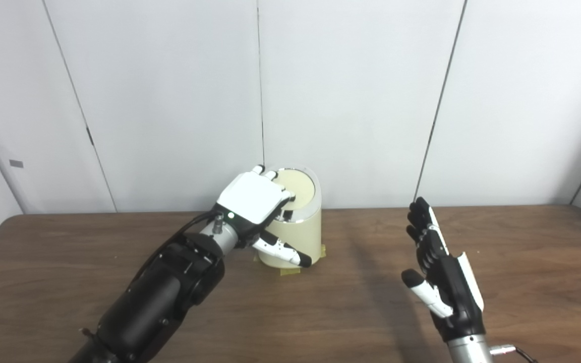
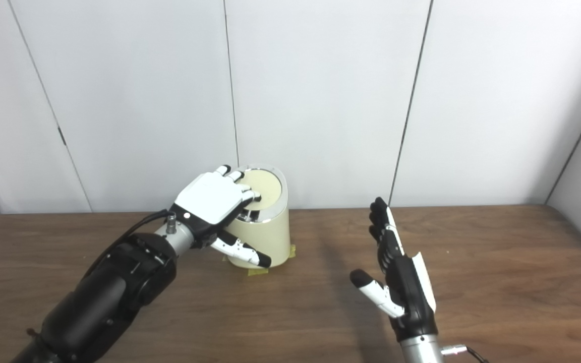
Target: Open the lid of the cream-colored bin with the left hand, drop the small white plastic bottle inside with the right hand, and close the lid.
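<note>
a cream-colored bin (image 1: 298, 237) is seen standing upright toward the back of a dark wooden surface (image 1: 522, 262), close to a wall of pale panels (image 1: 361, 91). yellowish tape (image 1: 290, 270) is visible at the bin's base, where it meets the surface. the bin's lid (image 1: 300, 189), ringed by a shiny rim, is tilted so that its round cream face is turned toward the cameras and to the right; whether it is fully shut cannot be told. the left hand (image 1: 252, 201) is laid over the near left part of the lid, its white back turned upward, its fingers (image 1: 265, 174) spread across the top and reaching the lid's far edge, while the thumb (image 1: 283, 251) is stretched out and downward in front of the bin's wall. nothing is clasped in this hand; it is only resting on the lid with fingers apart. the right hand (image 2: 399, 272) is held up above the surface, well apart from the bin and to its right, its palm turned toward the left, its fingers extended upward and close together, its thumb pointed out to the left. it is empty. the small white plastic bottle is not seen in either view, so its place cannot be told. a shadow is cast on the surface between the bin and the right hand.
</note>
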